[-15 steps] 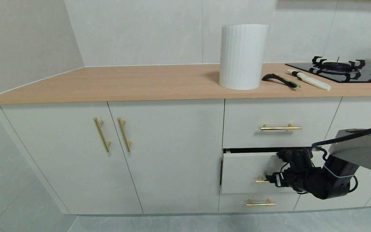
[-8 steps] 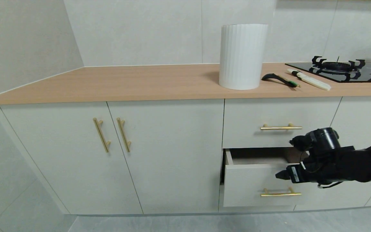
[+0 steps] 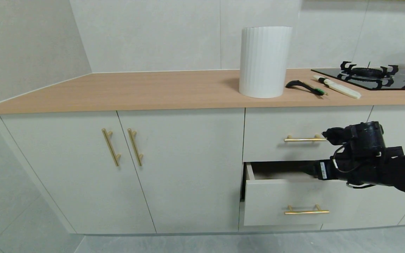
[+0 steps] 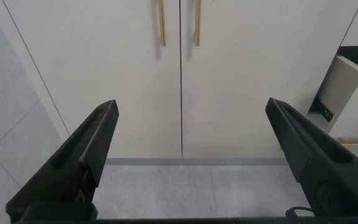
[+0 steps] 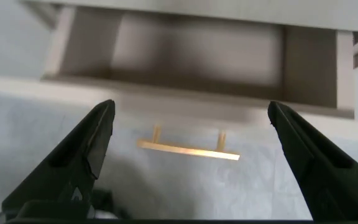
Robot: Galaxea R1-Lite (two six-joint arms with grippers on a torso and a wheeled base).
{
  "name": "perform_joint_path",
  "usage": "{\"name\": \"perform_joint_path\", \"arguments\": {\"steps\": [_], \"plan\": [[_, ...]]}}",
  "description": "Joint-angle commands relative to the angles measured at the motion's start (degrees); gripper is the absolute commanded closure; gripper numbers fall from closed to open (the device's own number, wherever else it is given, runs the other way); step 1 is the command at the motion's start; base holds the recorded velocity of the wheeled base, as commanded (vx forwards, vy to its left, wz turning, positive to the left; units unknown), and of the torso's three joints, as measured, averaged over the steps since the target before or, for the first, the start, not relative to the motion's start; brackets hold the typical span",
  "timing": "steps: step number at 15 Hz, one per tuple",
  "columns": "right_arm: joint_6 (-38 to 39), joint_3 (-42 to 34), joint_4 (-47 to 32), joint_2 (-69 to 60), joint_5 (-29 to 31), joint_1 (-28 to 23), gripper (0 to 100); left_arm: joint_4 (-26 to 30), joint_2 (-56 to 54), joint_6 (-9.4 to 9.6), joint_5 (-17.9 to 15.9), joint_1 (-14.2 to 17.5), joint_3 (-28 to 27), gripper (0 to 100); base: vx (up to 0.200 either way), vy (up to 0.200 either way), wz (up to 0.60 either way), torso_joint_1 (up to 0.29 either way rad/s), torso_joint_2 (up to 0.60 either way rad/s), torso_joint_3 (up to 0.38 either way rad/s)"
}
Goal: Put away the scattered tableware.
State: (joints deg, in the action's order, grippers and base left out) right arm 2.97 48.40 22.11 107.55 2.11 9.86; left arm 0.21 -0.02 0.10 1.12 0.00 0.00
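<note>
Woodgrain counter (image 3: 153, 89); curved, perhaps plastic utensil (image 3: 296, 83).

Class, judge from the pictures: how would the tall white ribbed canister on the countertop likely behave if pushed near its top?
The white ribbed canister stands taller than wide, so a high push would probably tip it rather than slide it. Its ribs may aid grip, yet it looks hard, possibly breakable.
</note>
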Motion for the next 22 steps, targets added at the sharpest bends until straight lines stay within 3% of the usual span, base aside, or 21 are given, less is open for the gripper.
{"name": "perform_joint_path", "arguments": {"steps": [1, 12, 22], "plan": [[1.2, -0.1, 5.9, 8.4, 2.4, 0.0, 0, 0.1, 0.0, -0.01, 0.0, 0.0, 0.0, 0, 0.0, 0.0, 0.0, 0.0, 0.0, 0.0], [0.9, -0.7, 7.3, 10.6, 3.3, 0.1, 0, 0.0, 0.0, -0.01, 0.0, 0.0, 0.0, 0, 0.0, 0.0, 0.0, 0.0, 0.0, 0.0], [-3.5, -0.2, -10.7, 2.1, -0.1, 0.1, 0, 0.0, 0.0, -0.01, 0.0, 0.0, 0.0, 0, 0.0, 0.0, 0.0, 0.0, 0.0, 0.0]]}}
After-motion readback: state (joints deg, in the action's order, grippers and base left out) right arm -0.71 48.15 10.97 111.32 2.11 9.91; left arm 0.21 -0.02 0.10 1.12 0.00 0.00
